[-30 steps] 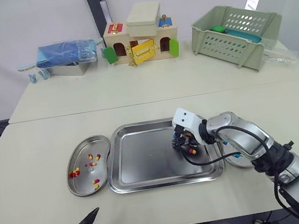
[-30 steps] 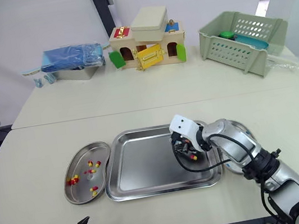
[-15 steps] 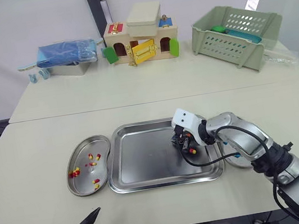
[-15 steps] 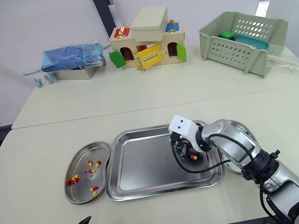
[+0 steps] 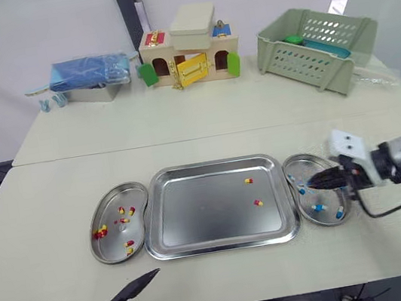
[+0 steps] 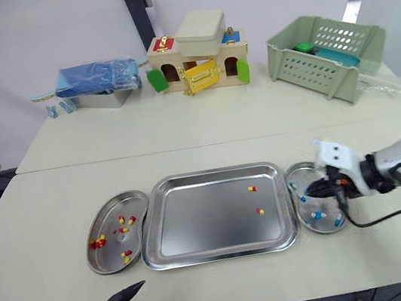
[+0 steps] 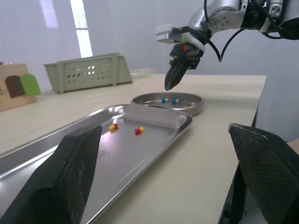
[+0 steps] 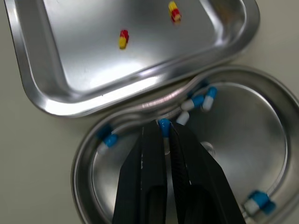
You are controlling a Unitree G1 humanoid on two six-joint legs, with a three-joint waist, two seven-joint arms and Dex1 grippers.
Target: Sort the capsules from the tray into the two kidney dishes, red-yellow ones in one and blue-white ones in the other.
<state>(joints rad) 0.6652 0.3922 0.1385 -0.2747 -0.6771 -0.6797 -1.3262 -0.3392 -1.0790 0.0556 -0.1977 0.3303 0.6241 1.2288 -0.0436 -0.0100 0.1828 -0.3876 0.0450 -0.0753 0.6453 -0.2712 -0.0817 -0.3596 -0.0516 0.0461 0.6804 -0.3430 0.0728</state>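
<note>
**Stainless tray** (image 5: 195,212), mid-worktop: 2 red-yellow capsules, one (image 5: 248,181) toward the far rim, one (image 5: 258,202) nearer the middle, apart from each other. No blue-white capsule is visible in it.

**Left kidney dish** (image 5: 110,203), touching the tray's left edge: red-yellow capsules only, about 7; a clump (image 5: 100,231) makes the count uncertain. Judged to be the red-yellow bin.

**Right kidney dish** (image 8: 243,140), against the tray's right edge: blue-white capsules only, at least 4 lying loose along its wall.

**Right gripper** (image 5: 312,183): fingers drawn nearly together, pinching 1 blue-white capsule (image 8: 163,124) by its end. It is held over the right dish, near the rim beside the tray, probably so that the capsule drops among its own colour.

**Left gripper** (image 7: 163,135): fingers wide apart, holding nothing, low at the worktop's near edge. It is not yet in position to take the 2 red-yellow capsules toward the left dish.
</note>
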